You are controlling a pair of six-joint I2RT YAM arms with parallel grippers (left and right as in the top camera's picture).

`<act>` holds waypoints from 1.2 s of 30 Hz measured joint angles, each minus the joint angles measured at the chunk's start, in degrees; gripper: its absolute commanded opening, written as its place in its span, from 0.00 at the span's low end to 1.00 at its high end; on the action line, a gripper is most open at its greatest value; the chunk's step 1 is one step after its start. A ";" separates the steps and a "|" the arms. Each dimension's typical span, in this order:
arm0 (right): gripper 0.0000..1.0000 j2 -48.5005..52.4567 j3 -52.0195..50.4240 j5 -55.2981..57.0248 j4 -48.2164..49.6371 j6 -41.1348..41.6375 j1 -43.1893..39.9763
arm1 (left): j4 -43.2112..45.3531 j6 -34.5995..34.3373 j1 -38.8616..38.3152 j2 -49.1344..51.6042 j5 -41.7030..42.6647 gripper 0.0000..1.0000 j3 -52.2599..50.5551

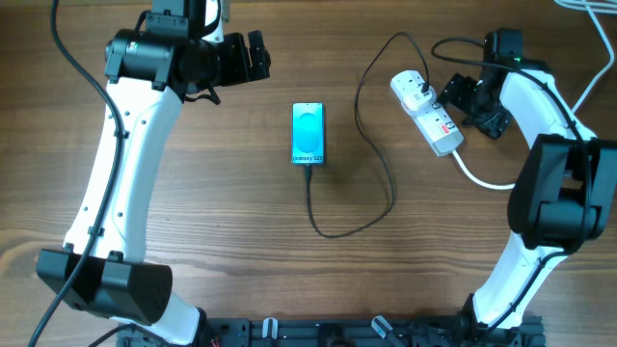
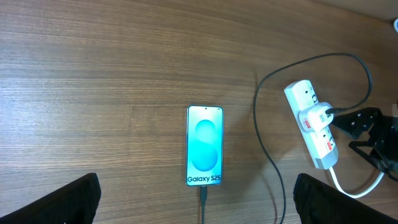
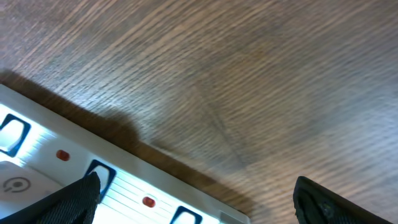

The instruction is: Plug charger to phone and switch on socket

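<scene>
The phone (image 1: 308,133) lies flat in the middle of the table, its cyan screen lit with "Galaxy S25"; it also shows in the left wrist view (image 2: 204,145). The thin black charger cable (image 1: 371,145) is plugged into its near end and loops right and back to a plug in the white socket strip (image 1: 427,113). My left gripper (image 1: 256,56) is open and empty, up and to the left of the phone. My right gripper (image 1: 469,104) is open just right of the strip, whose edge with red marks fills the lower left of the right wrist view (image 3: 124,183).
The strip's thick white cord (image 1: 482,176) curves off to the right under my right arm. More white cords (image 1: 588,58) hang at the top right corner. The wooden table (image 1: 222,222) carries nothing else.
</scene>
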 measured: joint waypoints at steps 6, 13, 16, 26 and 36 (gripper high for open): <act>1.00 1.90 0.07 -1.49 1.66 -0.13 -0.39 | 0.00 0.00 0.00 0.00 -0.15 1.00 0.00; 1.00 1.90 0.37 -4.92 0.50 -0.66 -0.55 | 0.00 0.00 0.00 0.00 -0.13 1.00 0.00; 1.00 1.90 0.42 -6.01 -0.48 -1.05 -0.57 | -0.02 0.00 0.00 0.00 -0.15 1.00 0.00; 1.00 -1.03 0.13 -9.88 -14.75 -4.04 -0.52 | -0.15 -0.13 0.00 0.00 -0.13 1.00 0.00; 0.99 -57.40 -14.53 1.25 -21.22 -5.29 14.73 | -0.20 -0.15 0.00 0.00 -0.13 1.00 0.00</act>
